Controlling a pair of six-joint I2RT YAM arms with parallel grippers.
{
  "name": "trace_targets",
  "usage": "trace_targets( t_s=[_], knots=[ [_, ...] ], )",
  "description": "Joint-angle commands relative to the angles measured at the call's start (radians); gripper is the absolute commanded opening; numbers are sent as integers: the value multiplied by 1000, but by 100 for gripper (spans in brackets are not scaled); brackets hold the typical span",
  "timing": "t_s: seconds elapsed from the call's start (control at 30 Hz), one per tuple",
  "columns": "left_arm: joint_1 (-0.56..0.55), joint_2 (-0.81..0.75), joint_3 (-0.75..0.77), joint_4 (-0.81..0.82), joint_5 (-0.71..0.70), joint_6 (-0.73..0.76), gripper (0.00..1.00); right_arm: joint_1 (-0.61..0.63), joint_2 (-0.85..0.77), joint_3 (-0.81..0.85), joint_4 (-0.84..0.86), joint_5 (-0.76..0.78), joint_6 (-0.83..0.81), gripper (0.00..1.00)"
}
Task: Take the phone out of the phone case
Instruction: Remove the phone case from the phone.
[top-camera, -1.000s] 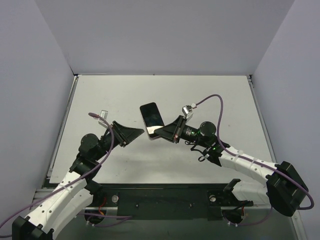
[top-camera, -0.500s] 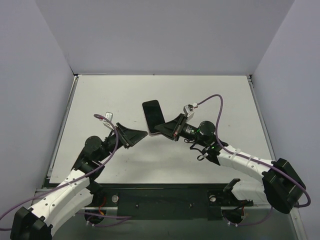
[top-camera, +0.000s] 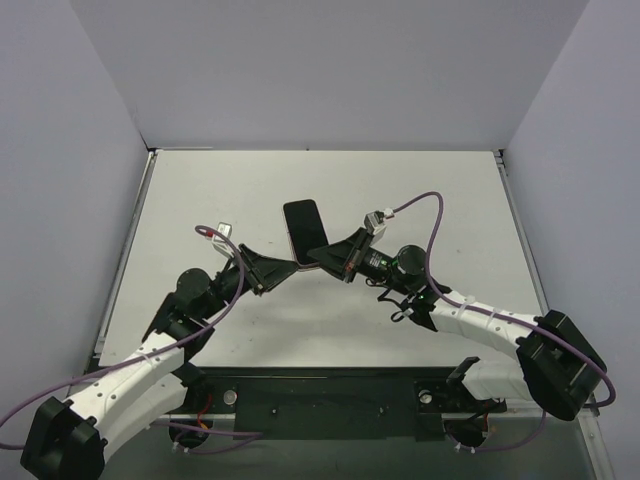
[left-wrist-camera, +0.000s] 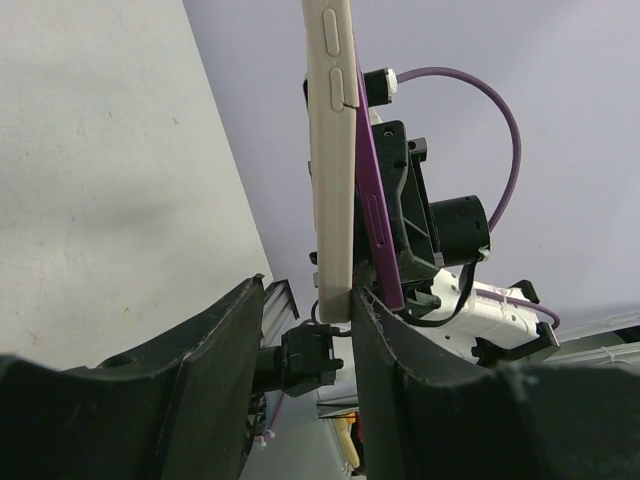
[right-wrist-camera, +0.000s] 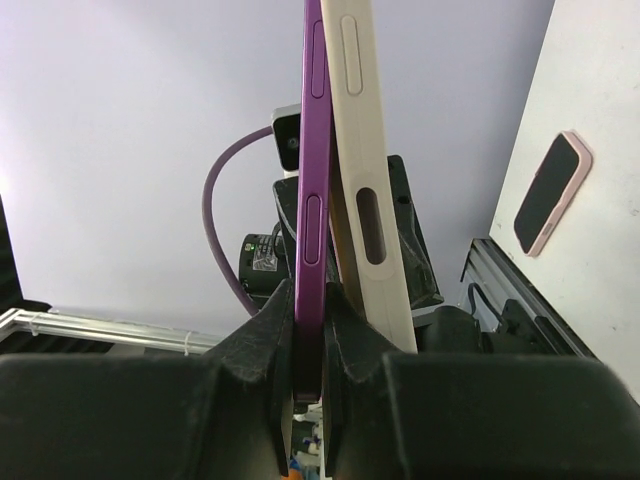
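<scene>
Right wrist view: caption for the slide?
Right jaws shut on the purple phone edge, cream case alongside.

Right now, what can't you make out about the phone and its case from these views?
Screen of the phone: both wrist views catch it edge-on only.
Gripped end of the phone: right wrist view, buried in the right gripper.
Whether the case is clipped on anywhere: top view, too small to tell.
</scene>
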Motion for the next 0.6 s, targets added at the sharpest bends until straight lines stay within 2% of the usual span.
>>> trace_targets(
  t_s=[0.0,0.17,0.3,0.37,0.4,0.43,0.5,0.57],
  knots=[
    [-3,16,12,77,-19,6,49,31,-4,25,199,9,29,0],
    [-3,55,41,97,-9,19,48,55,11,31,195,12,15,0],
    [11,64,67,72,-17,45,30,57,14,22,206,8,20,0],
    [37,68,116,-17,-13,84,16,55,0,9,191,8,9,0],
    [78,77,136,-93,-2,94,3,54,-7,0,183,3,-6,0],
    [112,87,185,-121,39,120,0,48,-24,-1,151,-3,-14,0],
    [199,104,259,-204,93,160,0,40,-56,-3,92,-24,-45,0],
    [265,105,334,-345,69,226,0,32,-95,14,-8,-55,-101,0]
  ],
)
